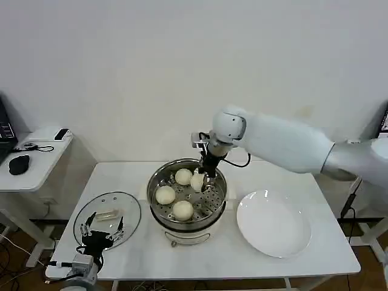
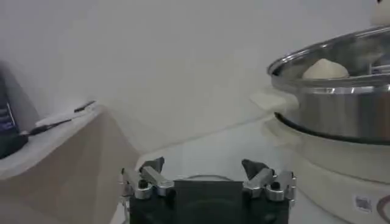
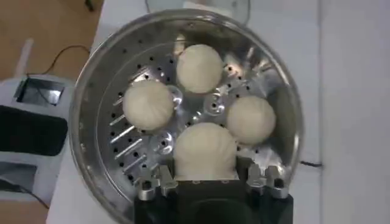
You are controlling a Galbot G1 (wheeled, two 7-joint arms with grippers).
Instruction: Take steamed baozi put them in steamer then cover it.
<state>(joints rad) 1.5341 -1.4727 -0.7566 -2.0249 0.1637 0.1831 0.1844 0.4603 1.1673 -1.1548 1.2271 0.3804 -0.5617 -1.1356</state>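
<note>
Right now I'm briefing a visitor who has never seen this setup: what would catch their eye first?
The steel steamer at the table's centre, with three baozi on its perforated tray and a fourth baozi held by the right tool over the tray. Next, the empty white plate to its right and the glass lid to its left, near the open left tool.

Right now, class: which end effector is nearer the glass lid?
Left. The left end effector hovers over the glass lid, open; the right end effector is across in the steamer, holding a baozi.

Steamer [image 1: 187,203] centre, lid [image 1: 107,219] left, plate [image 1: 274,225] right.
</note>
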